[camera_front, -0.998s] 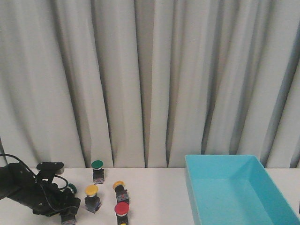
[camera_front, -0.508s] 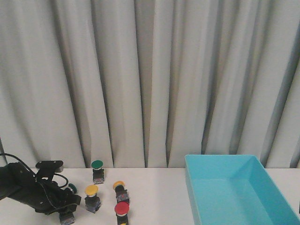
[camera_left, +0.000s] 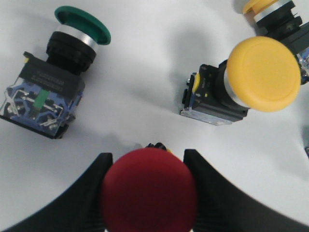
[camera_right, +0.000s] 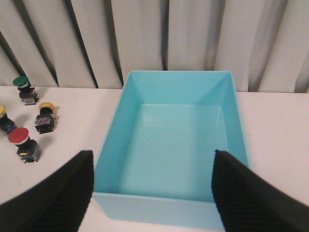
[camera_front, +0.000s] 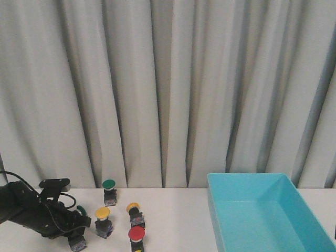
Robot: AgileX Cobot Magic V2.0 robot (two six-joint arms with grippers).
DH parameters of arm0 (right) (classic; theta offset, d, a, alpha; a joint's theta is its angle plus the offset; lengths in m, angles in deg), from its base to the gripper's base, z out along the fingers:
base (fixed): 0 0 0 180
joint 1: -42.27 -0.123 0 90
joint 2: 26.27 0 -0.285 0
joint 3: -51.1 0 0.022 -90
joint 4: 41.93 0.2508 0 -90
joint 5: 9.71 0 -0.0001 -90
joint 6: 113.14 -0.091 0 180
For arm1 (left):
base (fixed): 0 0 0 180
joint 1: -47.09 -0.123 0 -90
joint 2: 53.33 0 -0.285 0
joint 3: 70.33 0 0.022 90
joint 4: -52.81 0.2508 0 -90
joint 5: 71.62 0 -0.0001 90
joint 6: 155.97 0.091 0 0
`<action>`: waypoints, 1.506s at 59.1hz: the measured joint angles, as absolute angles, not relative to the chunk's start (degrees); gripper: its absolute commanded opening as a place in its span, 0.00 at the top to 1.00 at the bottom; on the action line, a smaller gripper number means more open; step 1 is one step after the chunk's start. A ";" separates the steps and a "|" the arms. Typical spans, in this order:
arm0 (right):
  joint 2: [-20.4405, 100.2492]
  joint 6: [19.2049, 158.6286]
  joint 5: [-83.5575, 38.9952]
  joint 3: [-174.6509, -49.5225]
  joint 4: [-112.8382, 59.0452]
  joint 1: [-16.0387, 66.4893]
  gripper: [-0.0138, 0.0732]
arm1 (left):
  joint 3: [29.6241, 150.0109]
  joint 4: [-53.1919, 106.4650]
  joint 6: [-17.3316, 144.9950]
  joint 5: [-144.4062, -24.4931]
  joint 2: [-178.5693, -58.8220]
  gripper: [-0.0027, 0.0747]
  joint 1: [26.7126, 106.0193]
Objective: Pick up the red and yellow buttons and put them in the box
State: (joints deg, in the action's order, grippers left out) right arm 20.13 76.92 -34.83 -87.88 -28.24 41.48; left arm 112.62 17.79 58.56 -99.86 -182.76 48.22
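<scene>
Between the left fingers [camera_left: 87,193], which grip it, sits 1 red button [camera_left: 148,195]; right fingers [camera_right: 53,193] spread open.

A white bench [camera_front: 178,220] sits before a pale grey curtain [camera_front: 168,89] with darker vertical folds. The box [camera_right: 174,145] is solid turquoise, inside and out. The push-buttons share black-and-blue bodies; their caps differ — one red button [camera_left: 148,191] between black end effector fingers [camera_left: 212,193], another red button [camera_front: 137,234], a yellow button [camera_left: 263,72], a second yellow button [camera_front: 133,208], and two green buttons [camera_front: 109,185] [camera_left: 82,24]. The left arm [camera_front: 31,215] is black. The right end effector's fingers [camera_right: 53,198] are black with a fine ribbed texture.
</scene>
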 measured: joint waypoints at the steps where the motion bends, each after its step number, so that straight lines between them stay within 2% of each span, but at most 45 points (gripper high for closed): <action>1: 20.13 76.92 -34.83 -87.88 -28.16 41.48 0.26 | 112.62 17.79 58.56 -100.09 -182.75 0.94 48.22; 14: 20.13 78.11 -34.89 -88.34 -25.26 41.48 0.29 | 112.62 17.85 58.50 -106.01 -179.44 0.95 48.22; 27: 23.08 86.51 -36.31 -93.98 -17.95 41.48 0.31 | 112.62 17.82 58.44 -112.55 -170.04 0.95 48.22; 40: 33.26 105.81 -44.50 -104.00 -2.69 41.48 0.31 | 112.62 10.34 62.36 -117.54 -157.41 0.95 48.22; 54: 44.08 132.85 -58.79 -112.91 18.68 41.48 0.31 | 112.62 -9.36 80.34 -130.41 -147.58 0.95 48.22; 61: 47.56 140.05 -67.47 -116.69 24.56 41.48 0.31 | 112.62 -17.16 85.64 -139.79 -145.88 0.95 48.22; 70: 50.54 145.25 -73.79 -120.46 28.19 41.48 0.31 | 112.62 -20.33 86.80 -141.59 -145.51 0.95 48.22; 80: 52.86 148.02 -74.45 -123.25 28.99 40.36 0.31 | 112.62 -20.38 87.03 -141.64 -145.51 0.95 48.22; 89: 56.85 151.17 -69.74 -125.50 28.70 33.30 0.31 | 112.62 -20.38 87.05 -141.64 -145.51 0.95 48.22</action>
